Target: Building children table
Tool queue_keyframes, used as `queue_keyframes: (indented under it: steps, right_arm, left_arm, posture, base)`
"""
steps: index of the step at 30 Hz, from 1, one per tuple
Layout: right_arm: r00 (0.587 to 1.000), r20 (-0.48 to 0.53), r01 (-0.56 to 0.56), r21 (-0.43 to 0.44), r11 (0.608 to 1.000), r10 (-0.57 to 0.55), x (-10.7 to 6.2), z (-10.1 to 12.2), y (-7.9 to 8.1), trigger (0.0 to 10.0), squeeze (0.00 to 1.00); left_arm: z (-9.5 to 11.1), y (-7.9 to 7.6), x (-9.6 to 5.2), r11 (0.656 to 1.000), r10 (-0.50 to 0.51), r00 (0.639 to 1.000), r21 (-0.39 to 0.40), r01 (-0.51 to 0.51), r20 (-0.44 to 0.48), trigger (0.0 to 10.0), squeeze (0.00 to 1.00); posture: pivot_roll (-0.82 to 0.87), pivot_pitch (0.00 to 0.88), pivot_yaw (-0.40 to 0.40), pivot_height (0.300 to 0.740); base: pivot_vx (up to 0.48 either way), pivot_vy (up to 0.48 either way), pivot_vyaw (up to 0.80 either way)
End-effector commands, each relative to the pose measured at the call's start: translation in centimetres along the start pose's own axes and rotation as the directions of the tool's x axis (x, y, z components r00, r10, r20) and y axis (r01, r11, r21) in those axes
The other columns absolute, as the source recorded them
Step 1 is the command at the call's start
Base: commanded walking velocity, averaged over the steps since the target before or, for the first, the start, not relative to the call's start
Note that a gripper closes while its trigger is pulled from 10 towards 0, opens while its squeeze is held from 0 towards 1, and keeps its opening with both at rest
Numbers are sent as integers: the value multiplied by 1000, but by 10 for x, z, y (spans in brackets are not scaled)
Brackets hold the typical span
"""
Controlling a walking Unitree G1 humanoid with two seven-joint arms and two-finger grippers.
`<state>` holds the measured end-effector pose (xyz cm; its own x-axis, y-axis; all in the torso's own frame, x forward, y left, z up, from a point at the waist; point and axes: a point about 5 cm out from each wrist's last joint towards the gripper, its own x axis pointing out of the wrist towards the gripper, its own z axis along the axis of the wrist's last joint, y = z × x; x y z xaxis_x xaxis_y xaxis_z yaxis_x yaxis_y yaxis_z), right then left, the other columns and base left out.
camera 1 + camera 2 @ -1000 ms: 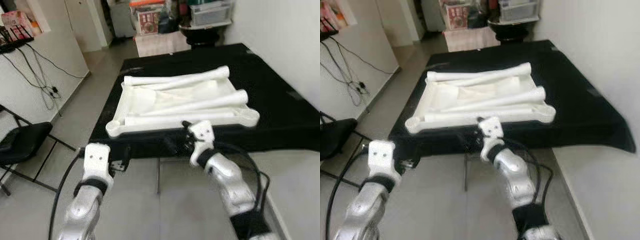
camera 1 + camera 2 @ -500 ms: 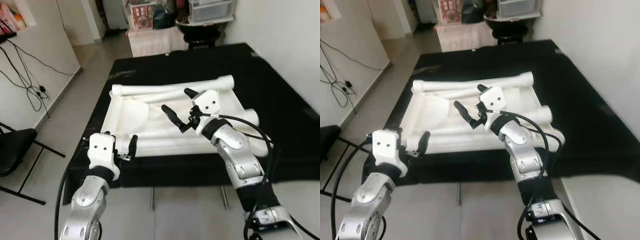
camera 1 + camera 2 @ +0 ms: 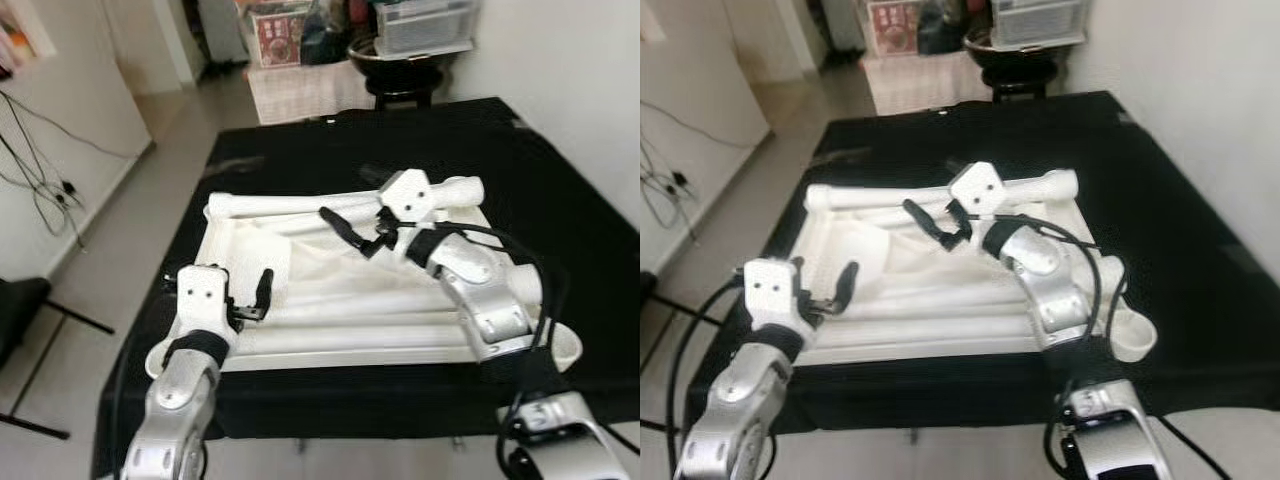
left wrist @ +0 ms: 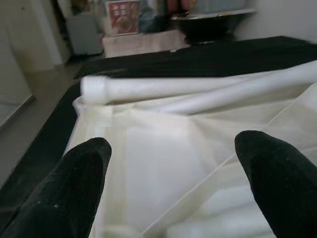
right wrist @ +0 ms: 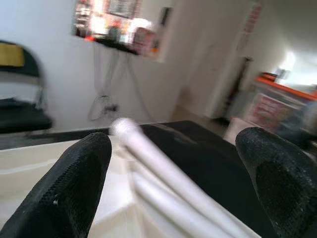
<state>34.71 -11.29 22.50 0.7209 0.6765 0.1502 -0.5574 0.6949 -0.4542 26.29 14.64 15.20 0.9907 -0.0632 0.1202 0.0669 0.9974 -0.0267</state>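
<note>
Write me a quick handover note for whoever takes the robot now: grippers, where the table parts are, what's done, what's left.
Left gripper: open, holding nothing, over the near left part of the white tabletop.
Right gripper: open, holding nothing, above the tabletop's middle.
Parts: tabletop lies upside down on the black mat; loose white legs lie across it.
Done: nothing gripped, no leg fitted.
Left: pick up each leg and fix it into a corner socket.

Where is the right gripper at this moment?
In the left eye view the right gripper hangs open above the far half of the white tabletop, close to the leg along its far edge.
</note>
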Motion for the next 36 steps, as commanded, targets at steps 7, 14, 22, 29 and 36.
queue_keyframes:
  steps: [7, 14, 22, 29, 36]
  right_arm:
    - [996, -66, -49, 151, 987, 60, 5, -15, 22, 10000, 0]
    - [992, -87, -83, 132, 988, 95, 4, -20, 26, 10000, 0]
    - [991, -107, -70, 59, 996, 76, 4, -20, 22, 10000, 0]
    - [981, -149, -134, -35, 990, 127, 0, -23, 23, 10000, 0]
    - [952, -249, -211, -124, 970, 176, -5, -30, 25, 10000, 0]
  left_arm:
    - [-8, 6, -4, 1000, 25, 999, -15, -26, -34, 10000, 0]
    - [-8, 5, -4, 1000, 23, 999, -15, -24, -31, 10000, 0]
    - [-11, 7, -7, 999, 30, 999, -13, -30, -45, 10000, 0]
    - [-13, 9, -10, 999, 24, 998, -25, -26, -60, 10000, 0]
    - [-18, 8, -9, 998, 31, 996, -51, -35, -86, 10000, 0]
  posture:
    - [-53, 0, 63, 740]
    - [-51, 0, 66, 740]
    - [-47, 0, 64, 740]
    - [-49, 0, 66, 740]
    - [-52, 0, 68, 740]
  base:
    - [0, 0, 0]
    - [0, 0, 0]
    - [0, 0, 0]
    - [0, -320, 0]
    - [0, -337, 0]
